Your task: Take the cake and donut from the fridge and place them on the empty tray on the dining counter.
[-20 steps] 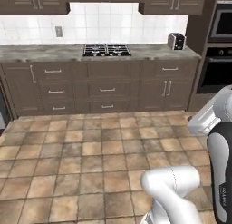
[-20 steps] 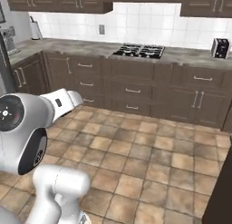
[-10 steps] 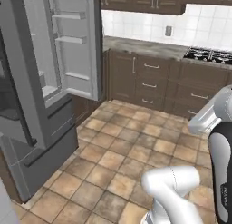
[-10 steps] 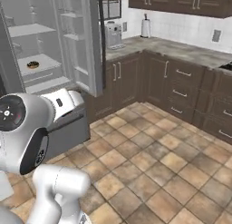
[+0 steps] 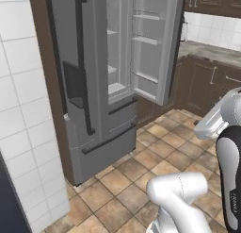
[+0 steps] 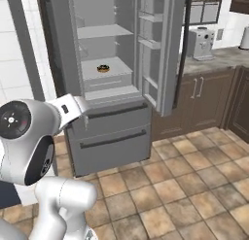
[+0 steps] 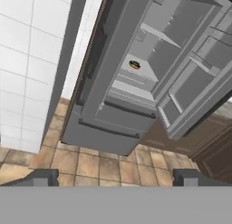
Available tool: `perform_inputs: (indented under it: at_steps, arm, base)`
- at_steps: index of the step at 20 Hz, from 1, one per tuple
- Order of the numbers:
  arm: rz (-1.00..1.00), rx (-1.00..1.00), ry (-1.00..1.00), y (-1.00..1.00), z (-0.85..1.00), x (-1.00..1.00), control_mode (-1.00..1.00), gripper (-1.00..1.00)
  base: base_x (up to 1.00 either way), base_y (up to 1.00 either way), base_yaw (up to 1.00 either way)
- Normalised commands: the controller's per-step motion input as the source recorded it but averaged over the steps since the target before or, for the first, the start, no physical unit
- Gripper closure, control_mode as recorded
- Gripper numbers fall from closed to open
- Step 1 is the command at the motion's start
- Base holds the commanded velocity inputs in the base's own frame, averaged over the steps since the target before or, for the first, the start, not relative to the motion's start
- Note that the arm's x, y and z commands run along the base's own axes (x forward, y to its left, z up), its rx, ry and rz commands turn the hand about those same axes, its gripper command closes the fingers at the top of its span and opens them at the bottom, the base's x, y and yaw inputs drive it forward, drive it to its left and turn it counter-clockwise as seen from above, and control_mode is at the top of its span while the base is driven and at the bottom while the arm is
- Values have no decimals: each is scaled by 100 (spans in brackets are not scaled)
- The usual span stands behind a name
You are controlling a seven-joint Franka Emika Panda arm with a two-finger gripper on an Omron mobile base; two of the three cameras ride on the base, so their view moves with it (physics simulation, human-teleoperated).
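Chocolate-glazed and ring-shaped, the small round donut [image 6: 102, 68] sat alone on a pale grey shelf [image 6: 106, 72] in the middle of the tall grey steel French-door fridge [image 6: 112, 88], whose right door [image 6: 160, 49] stood wide open. It was too small in the frames to make out more than the dark glaze; the cake I could not find on any shelf. I judged the donut light, soft and easily crushed, its glaze likely to smear, so a gentle pinch across the outer rim from the sides seemed the safest hold rather than pressing down on top. From the hand view the donut [image 7: 134, 64] lay well apart from the two-finger end effector [image 7: 115, 177], whose dark tips stood spread wide with nothing between them, above the brown tiled floor [image 7: 95, 166].
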Motion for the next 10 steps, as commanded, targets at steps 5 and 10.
perform_inputs:
  at_steps: [5, 10]
  arm:
    - [0, 0, 0, 0, 0, 0, 100, -100]
    - [0, 0, 0, 0, 0, 0, 100, -100]
  base:
    - [29, -5, 4]
    - [26, -58, 7]
